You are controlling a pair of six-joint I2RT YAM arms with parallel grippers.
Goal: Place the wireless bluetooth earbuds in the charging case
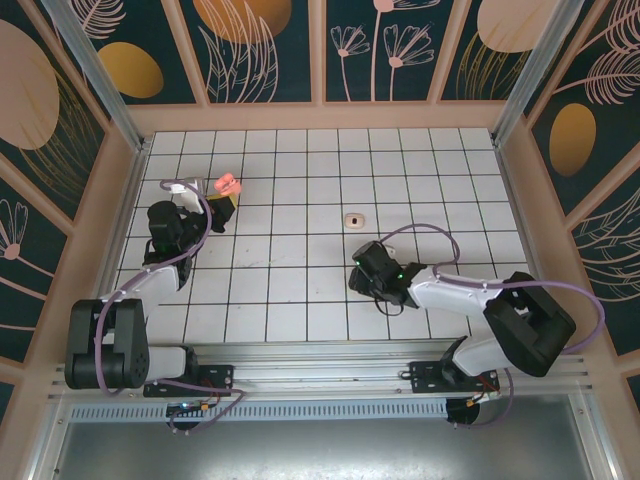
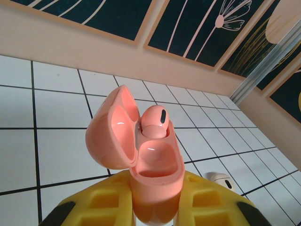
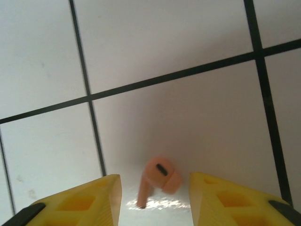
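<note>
While the left gripper [image 2: 153, 209] clamped the open charging case [image 2: 155, 162], one earbud [image 2: 154, 121] seated inside, the right gripper [image 3: 155, 200] hung empty, jaws apart astride the second earbud [image 3: 159, 175] on the desk [image 3: 188, 47], seemingly needing only to close and lift.

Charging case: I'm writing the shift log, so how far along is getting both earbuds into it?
Done: the charging case, lid open, sits clamped in the left gripper with one earbud seated in it. In hand: the right gripper, open, straddles the second earbud lying on a tile, not gripped. Left: grasp it, carry it over, seat it in the empty well.
</note>
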